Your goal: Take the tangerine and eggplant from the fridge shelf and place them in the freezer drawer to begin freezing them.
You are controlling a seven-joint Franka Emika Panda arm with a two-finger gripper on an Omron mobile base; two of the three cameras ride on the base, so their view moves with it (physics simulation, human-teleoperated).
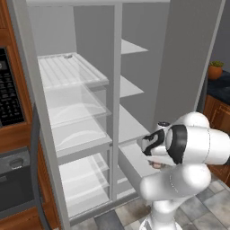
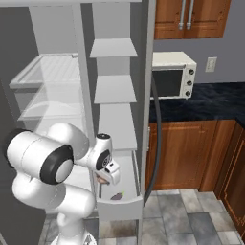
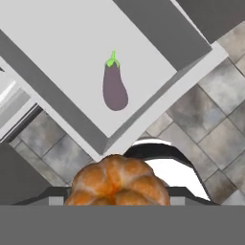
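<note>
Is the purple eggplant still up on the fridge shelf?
No, the eggplant lies on the floor of the freezer drawer, with the tangerine held at the gripper above it.

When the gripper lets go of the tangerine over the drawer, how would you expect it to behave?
The tangerine looks round and lumpy, so it would probably roll a little on the freezer drawer's smooth flat floor before its bumps stop it. The low side walls should likely contain it. It might nudge the eggplant already lying there, if dropped close by.
</note>
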